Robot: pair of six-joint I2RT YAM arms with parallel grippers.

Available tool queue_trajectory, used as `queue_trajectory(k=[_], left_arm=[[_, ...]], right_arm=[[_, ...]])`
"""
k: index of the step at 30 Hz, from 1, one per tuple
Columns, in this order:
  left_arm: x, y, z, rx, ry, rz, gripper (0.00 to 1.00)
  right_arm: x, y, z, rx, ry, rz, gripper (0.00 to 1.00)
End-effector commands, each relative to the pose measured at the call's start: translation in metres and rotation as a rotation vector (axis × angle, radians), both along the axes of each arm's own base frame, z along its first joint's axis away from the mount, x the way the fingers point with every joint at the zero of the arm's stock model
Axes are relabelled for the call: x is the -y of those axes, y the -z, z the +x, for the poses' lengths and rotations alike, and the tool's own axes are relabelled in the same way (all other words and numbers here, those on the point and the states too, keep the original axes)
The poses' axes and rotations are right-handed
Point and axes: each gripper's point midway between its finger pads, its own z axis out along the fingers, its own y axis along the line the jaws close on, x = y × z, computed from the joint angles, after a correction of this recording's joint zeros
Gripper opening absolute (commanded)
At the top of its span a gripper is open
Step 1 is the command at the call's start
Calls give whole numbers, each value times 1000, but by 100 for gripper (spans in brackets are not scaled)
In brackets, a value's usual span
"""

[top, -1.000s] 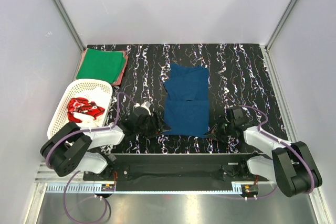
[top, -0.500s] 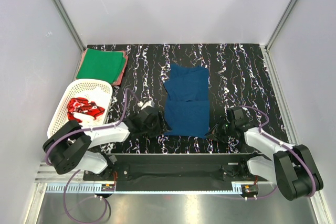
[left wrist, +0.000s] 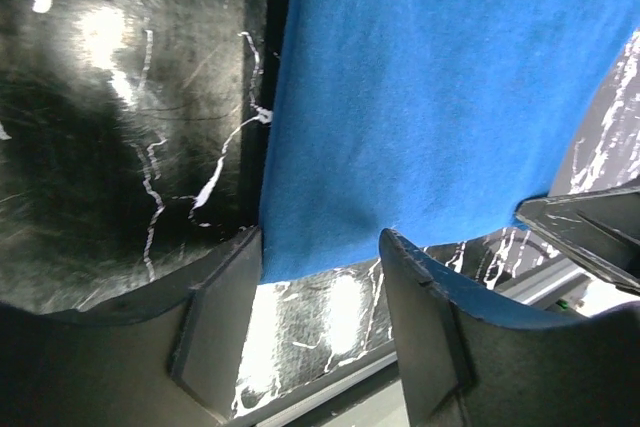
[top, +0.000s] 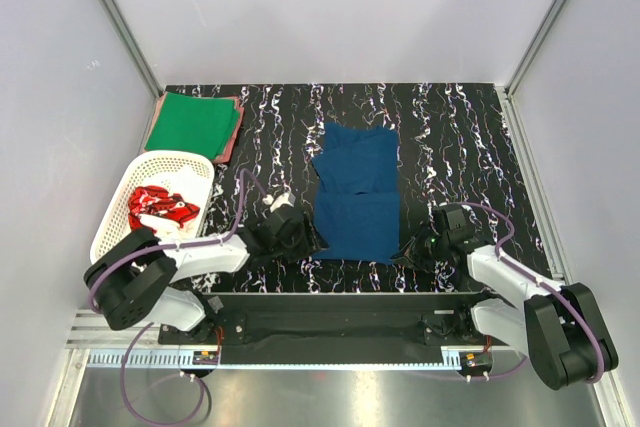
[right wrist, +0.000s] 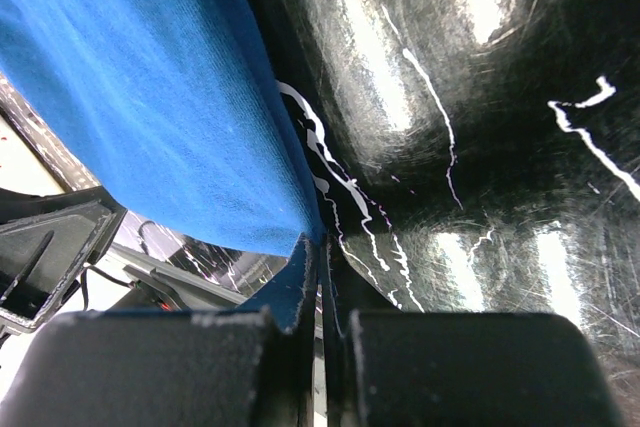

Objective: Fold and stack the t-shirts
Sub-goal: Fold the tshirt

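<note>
Now your right gripper (right wrist: pixel 320 332) pinches one near-edge corner of the navy t-shirt (top: pixel 355 197), your left gripper (left wrist: pixel 320 347) spread around the other: close it, then fold away.

**Inspector A:** Far-left corner?

**Inspector B:** Pink tee (top: pixel 234 137) lies under the green tee (top: pixel 193 122). Only its left and right edges show.

**A:** Basket (top: pixel 110 222)?

**B:** Red tee (top: pixel 158 209) is bunched inside. Print too small to read.

**A:** Navy tee (left wrist: pixel 440 77)?

**B:** Cut off at the top and right edges in the left wrist view. One corner vanishes between the pressed-together fingers of the right gripper (right wrist: pixel 322 257). Whether the left gripper (left wrist: pixel 318 247), its fingers spread, touches the hem: cannot tell.
</note>
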Motion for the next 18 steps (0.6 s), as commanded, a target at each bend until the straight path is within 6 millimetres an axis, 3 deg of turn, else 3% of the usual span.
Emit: queue_trajectory(k=[1, 7, 12, 18], left_arm=[[-70, 75, -64, -248, 20, 287, 57], [-77, 77, -67, -250, 11, 310, 50], [-94, 79, -75, -258, -6, 369, 56], [-99, 70, -69, -216, -6, 434, 56]], right_arm=[[1, 5, -4, -7, -13, -17, 0], [1, 4, -4, -4, -9, -16, 0], [3, 4, -5, -5, -5, -19, 0], [3, 3, -6, -3, -2, -19, 0]])
